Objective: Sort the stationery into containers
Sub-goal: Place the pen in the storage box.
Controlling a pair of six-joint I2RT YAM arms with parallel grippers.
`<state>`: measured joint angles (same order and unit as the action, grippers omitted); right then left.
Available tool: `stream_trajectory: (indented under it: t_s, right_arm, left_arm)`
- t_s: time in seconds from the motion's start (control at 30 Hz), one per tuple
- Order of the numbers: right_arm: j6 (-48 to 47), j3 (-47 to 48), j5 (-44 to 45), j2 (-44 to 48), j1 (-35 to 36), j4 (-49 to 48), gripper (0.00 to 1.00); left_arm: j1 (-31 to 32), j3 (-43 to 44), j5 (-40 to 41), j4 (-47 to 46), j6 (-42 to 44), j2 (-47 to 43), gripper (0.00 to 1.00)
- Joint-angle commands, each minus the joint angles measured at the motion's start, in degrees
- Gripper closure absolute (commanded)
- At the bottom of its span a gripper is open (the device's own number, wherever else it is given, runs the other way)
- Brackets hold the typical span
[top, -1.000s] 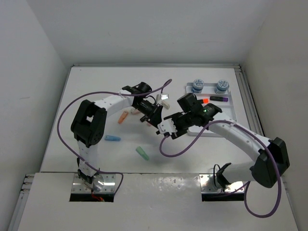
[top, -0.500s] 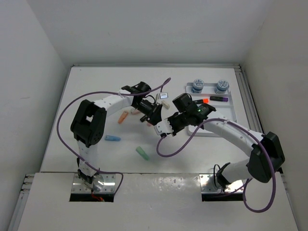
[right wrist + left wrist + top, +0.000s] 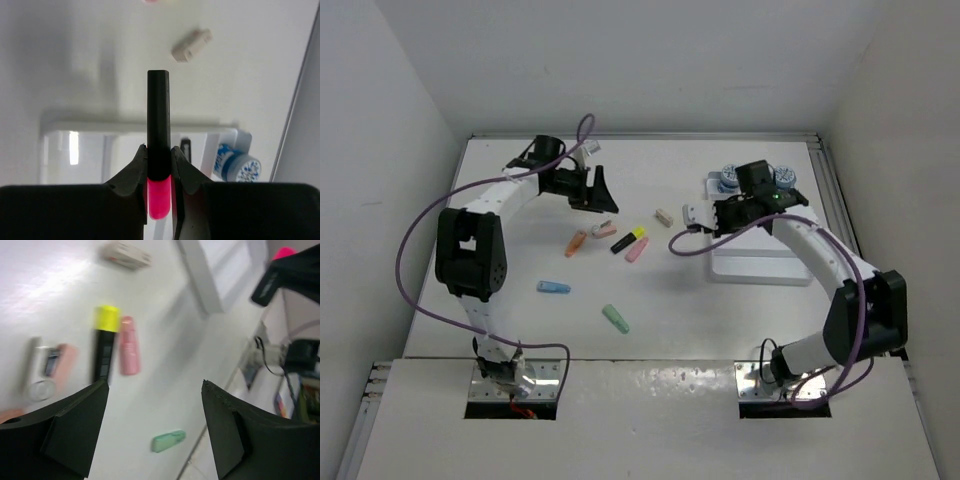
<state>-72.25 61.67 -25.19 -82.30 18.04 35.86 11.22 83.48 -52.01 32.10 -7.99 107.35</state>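
My right wrist camera shows what the overhead view cannot. My right claw [image 3: 158, 155] is pinched tight on a black marker [image 3: 158, 115], with its pink end down between my fingers. Beyond the marker lies the tray [image 3: 125, 129], with a pot [image 3: 239, 167] to the right and a beige block [image 3: 191, 45] farther out on the desk [image 3: 75, 50].

My left claw [image 3: 155, 385] gapes wide and holds nothing. Ahead of its fingers lie a yellow-ended marker [image 3: 104, 347] and, just beside it, a pink stub [image 3: 128, 345]. A green stub [image 3: 168, 440] shows through the gap.
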Motion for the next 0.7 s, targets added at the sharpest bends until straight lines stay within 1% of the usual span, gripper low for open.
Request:
stream_trajectory:
  t_s: [0.0, 0.07, 0.2, 0.23, 0.43, 0.67]
  right_arm:
    - [-5.7, 5.4, -3.4, -4.3, -6.3, 0.0, 1.0]
    - [-7.8, 5.9, -3.7, -7.6, -9.8, -0.8, 1.0]
    - [-12.6, 9.1, -3.5, -13.0, -13.4, -0.5, 1.0]
    - [-12.7, 9.7, -3.3, -14.3, -14.3, -1.0, 1.0]
    - [-11.5, 13.2, -2.3, -22.0, -15.6, -6.5, 1.0]
    - [-9.8, 19.0, -1.3, -28.9, -16.5, -8.6, 1.0]
  left_arm:
    - [-1.3, 3.0, 6.3, -2.3, -0.4, -2.6, 0.19]
    - [-1.6, 2.8, 7.7, -1.3, 0.9, -2.3, 0.19]
    - [-1.7, 1.6, 7.7, -0.9, 1.6, -1.7, 0.19]
    - [-1.9, 1.5, 7.7, -0.8, 1.8, -1.4, 0.19]
    - [-2.8, 4.0, 5.9, 0.1, 2.9, 1.1, 0.2]
    - [-3.4, 5.5, 5.5, 1.6, 6.5, 2.3, 0.19]
